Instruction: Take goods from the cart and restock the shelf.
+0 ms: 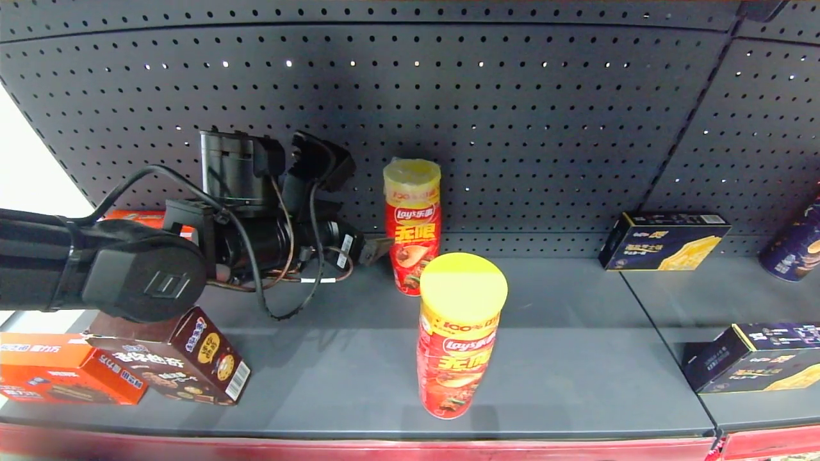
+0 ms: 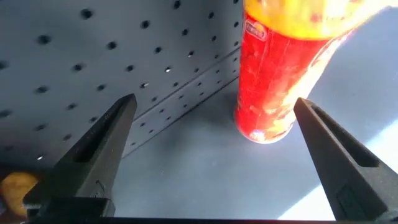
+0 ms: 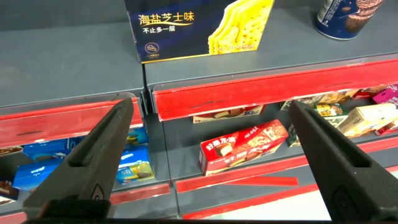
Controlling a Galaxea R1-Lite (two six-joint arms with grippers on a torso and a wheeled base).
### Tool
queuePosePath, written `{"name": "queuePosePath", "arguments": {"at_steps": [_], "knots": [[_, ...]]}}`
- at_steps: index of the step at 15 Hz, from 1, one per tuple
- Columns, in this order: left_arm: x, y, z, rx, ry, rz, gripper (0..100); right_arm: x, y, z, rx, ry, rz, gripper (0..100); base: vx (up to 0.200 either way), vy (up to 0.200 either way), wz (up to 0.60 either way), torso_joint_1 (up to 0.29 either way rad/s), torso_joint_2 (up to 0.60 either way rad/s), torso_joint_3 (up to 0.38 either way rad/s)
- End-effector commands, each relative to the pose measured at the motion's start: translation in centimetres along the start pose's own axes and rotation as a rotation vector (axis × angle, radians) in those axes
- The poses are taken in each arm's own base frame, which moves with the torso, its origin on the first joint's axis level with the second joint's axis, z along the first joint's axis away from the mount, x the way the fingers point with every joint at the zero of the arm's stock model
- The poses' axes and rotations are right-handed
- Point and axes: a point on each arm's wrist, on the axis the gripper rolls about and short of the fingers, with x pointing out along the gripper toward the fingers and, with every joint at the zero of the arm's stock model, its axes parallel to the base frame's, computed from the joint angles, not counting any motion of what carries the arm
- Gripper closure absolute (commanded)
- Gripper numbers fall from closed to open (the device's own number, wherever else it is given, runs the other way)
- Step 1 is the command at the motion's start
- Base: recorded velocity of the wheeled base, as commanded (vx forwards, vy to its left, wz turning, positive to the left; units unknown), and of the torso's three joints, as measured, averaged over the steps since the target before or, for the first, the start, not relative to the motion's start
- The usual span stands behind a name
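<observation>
Two red chip cans with yellow lids stand upright on the grey shelf [image 1: 576, 358]. The rear can [image 1: 412, 227] is close to the pegboard back; the front can [image 1: 458, 336] is nearer the shelf edge. My left gripper [image 1: 375, 250] reaches in from the left, level with the rear can's lower half, just to its left. In the left wrist view this gripper [image 2: 216, 104] is open and the rear can [image 2: 277, 81] stands a little beyond its fingertips, untouched. My right gripper [image 3: 211, 106] is open and holds nothing, facing the shelf's red front edge [image 3: 261, 87].
An orange box [image 1: 57, 378] and a brown box [image 1: 186, 358] lie at the shelf's front left. Dark blue boxes [image 1: 663, 240] [image 1: 756, 355] and a blue can [image 1: 797, 243] sit on the right. Lower shelves hold several boxes [image 3: 245, 146].
</observation>
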Motion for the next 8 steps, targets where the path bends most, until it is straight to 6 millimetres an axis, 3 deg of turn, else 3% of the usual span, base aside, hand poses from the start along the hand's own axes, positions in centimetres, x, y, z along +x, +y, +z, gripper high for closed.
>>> {"name": "queuePosePath", "arguments": {"at_steps": [1, 6, 8], "knots": [[-1.5, 0.2, 0.2, 0.0, -0.004, 0.036, 0, 0.0, 0.0, 0.0, 0.0, 0.001, -0.001, 0, 0.0, 0.0, 0.0, 0.0, 0.0, 0.0], [-1.2, 0.4, 0.2, 0.009, 0.018, 0.125, 0, 0.0, 0.0, 0.0, 0.0, 0.001, 0.001, 0, 0.0, 0.0, 0.0, 0.0, 0.0, 0.0], [0.5, 0.6, -0.2, 0.018, 0.042, 0.142, 0, 0.0, 0.0, 0.0, 0.0, 0.001, -0.001, 0, 0.0, 0.0, 0.0, 0.0, 0.0, 0.0]]}}
